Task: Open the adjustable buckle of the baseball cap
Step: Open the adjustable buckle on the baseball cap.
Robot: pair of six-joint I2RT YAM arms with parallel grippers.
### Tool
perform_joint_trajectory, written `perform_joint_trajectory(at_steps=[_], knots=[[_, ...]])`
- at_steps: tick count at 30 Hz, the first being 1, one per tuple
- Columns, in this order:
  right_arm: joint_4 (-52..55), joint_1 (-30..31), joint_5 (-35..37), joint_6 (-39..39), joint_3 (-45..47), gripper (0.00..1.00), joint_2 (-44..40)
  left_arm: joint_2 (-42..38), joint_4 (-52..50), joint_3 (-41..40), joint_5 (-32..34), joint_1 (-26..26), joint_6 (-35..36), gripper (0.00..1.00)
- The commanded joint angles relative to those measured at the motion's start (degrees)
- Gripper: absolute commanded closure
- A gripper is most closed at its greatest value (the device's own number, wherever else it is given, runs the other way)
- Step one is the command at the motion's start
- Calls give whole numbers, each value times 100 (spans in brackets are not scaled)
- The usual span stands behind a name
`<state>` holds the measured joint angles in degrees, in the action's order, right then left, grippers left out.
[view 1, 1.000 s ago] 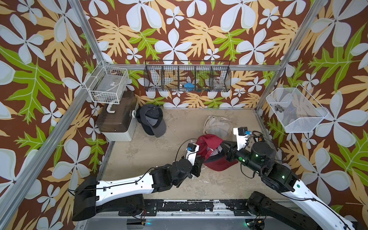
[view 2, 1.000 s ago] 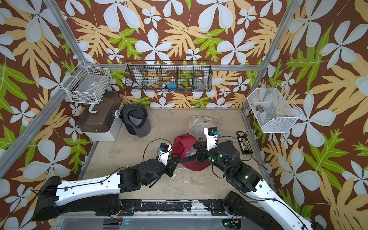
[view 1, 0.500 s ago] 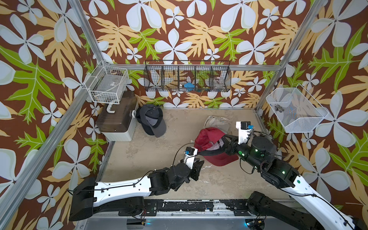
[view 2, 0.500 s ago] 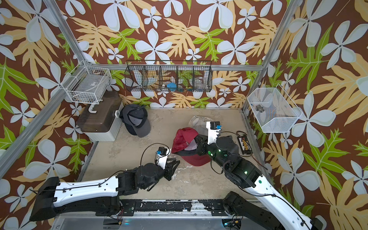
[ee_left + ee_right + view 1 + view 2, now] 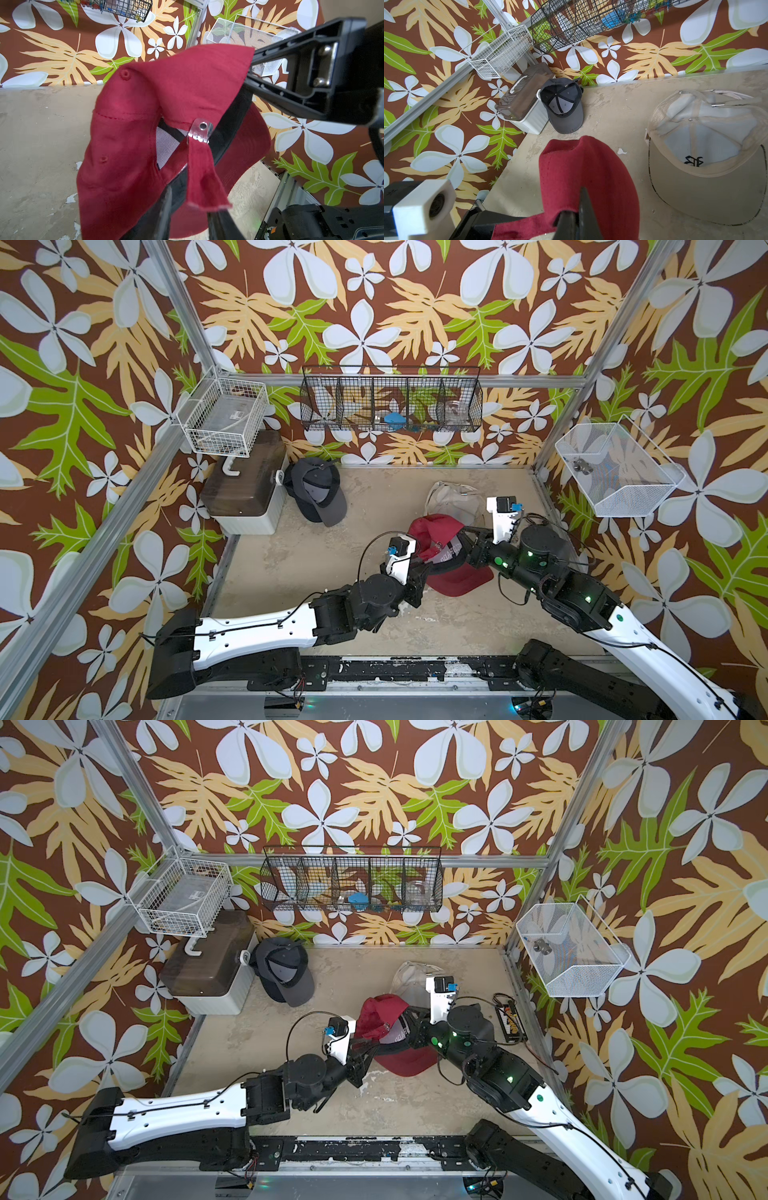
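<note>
We've got the red cap (image 5: 436,531) held up over the counter (image 5: 311,539), with the right gripper (image 5: 465,535) clamped on its edge. It's light, floppy cloth, so it sags. The left gripper (image 5: 189,205) stands apart around the loose strap (image 5: 201,176). We'd pinch there, near the small stiff buckle (image 5: 200,129).

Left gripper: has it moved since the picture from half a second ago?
Yes. Against the black wire basket, the left gripper has moved mostly upward, beside the red cap.

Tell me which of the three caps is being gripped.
The red cap, pinched by the right gripper; the grey cap and the beige cap lie upside down on the table, ungripped.
</note>
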<state>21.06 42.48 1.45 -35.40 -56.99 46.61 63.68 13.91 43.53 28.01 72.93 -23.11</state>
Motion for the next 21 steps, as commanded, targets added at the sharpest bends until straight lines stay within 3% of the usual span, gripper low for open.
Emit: perform_joint_trajectory(at_steps=[1, 21], knots=[[-238, 6, -157, -101, -13, 100, -21, 35, 226, 66, 53, 2, 168, 68], [-434, 1, -552, -274, -14, 100, -99, 215, 372, 261, 81, 2, 393, 66]])
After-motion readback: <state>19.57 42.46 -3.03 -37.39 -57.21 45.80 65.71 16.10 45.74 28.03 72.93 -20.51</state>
